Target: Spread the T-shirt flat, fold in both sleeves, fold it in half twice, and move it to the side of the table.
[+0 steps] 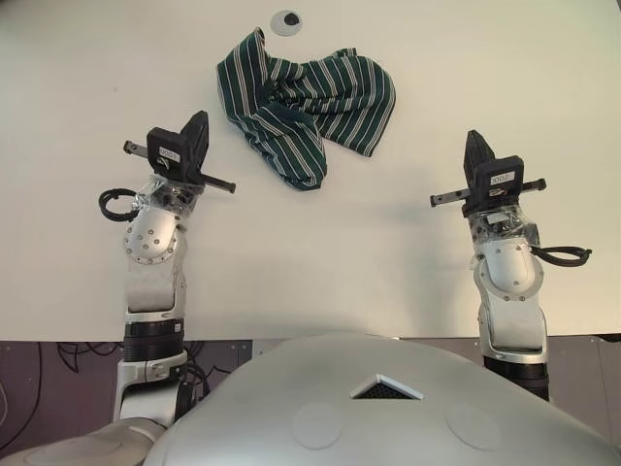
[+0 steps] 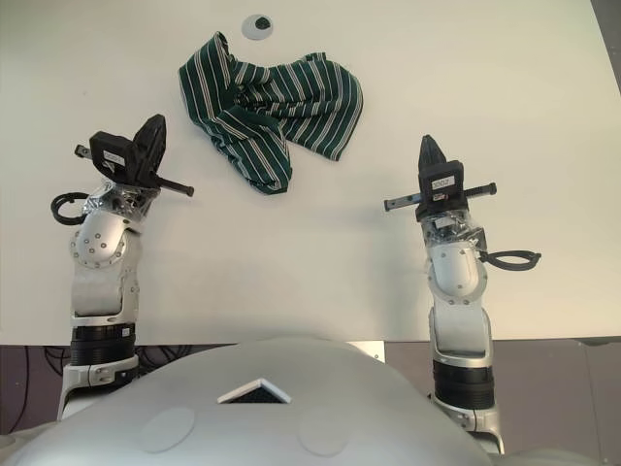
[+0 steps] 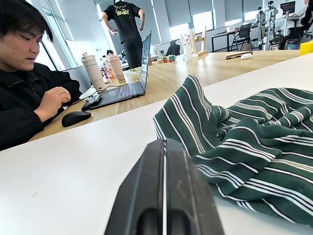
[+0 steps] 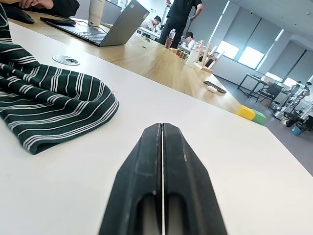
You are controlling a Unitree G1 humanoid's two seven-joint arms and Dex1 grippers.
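Observation:
A dark green T-shirt [image 1: 306, 102] with white stripes lies crumpled in a heap at the far middle of the white table [image 1: 320, 262]. My left gripper [image 1: 199, 124] hovers just left of the heap, shut, holding nothing. In the left wrist view its closed fingers [image 3: 164, 196] point at the shirt [image 3: 244, 142] close ahead. My right gripper [image 1: 473, 146] stands to the right of the shirt, a gap away, shut and empty. The right wrist view shows its fingers [image 4: 161, 186] pressed together, with the shirt [image 4: 49, 107] off to one side.
A small round grey cable port [image 1: 286, 21] sits in the table just beyond the shirt. Bare table surface lies on both sides of the heap and toward the near edge [image 1: 291, 338]. Another desk with a laptop [image 3: 124, 88] stands beyond.

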